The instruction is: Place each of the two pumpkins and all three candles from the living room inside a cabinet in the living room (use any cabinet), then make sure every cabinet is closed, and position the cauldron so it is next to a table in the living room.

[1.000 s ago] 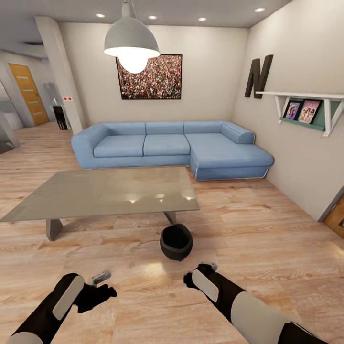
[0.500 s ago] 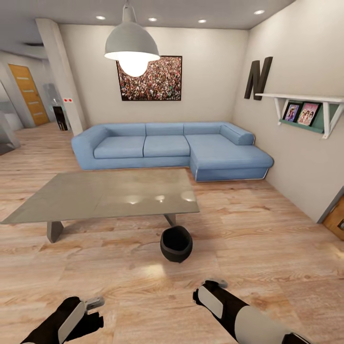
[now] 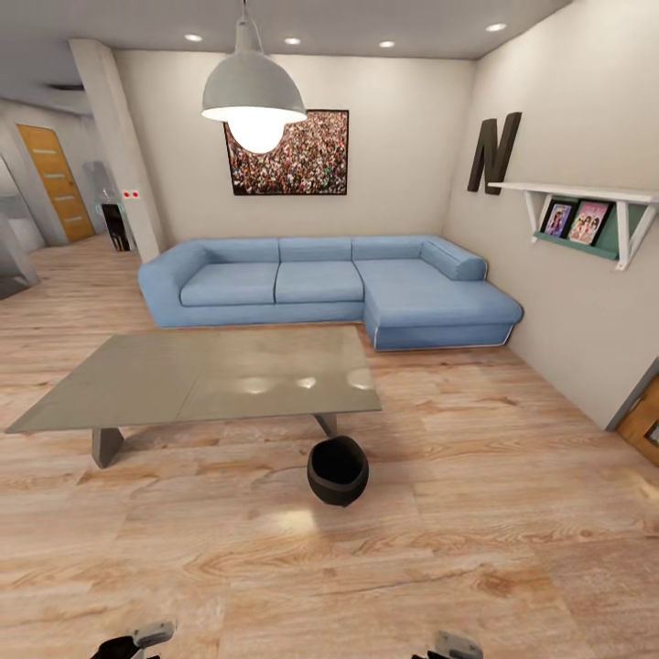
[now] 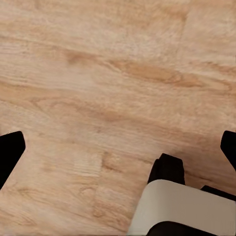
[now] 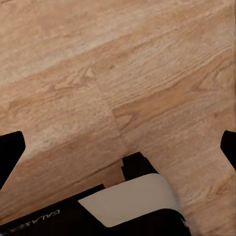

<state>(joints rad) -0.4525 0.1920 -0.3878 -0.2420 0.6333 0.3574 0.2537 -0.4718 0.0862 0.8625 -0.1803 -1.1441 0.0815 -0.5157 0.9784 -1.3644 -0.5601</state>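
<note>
The black cauldron [image 3: 338, 469] stands upright on the wood floor, just off the near right corner of the grey table [image 3: 210, 375], close by its angled leg. My left gripper [image 4: 118, 150] is open over bare floorboards, its black fingertips [image 4: 10, 155] far apart with nothing between them. My right gripper [image 5: 118, 147] is open the same way, fingertips [image 5: 10, 150] wide above the floor. Both arms sit low, well short of the cauldron. The pumpkins, candles and cabinet are out of view.
A blue corner sofa [image 3: 329, 284] lines the far wall behind the table. A pendant lamp [image 3: 253, 91] hangs over the table. A wall shelf [image 3: 586, 210] juts out on the right, with a brown wooden piece [image 3: 643, 419] below it. Open floor spreads right of the cauldron.
Both arms have dropped back toward the bottom edge of the head view, nearly out of it. The head view has shifted slightly. The cauldron has stayed by the table.
</note>
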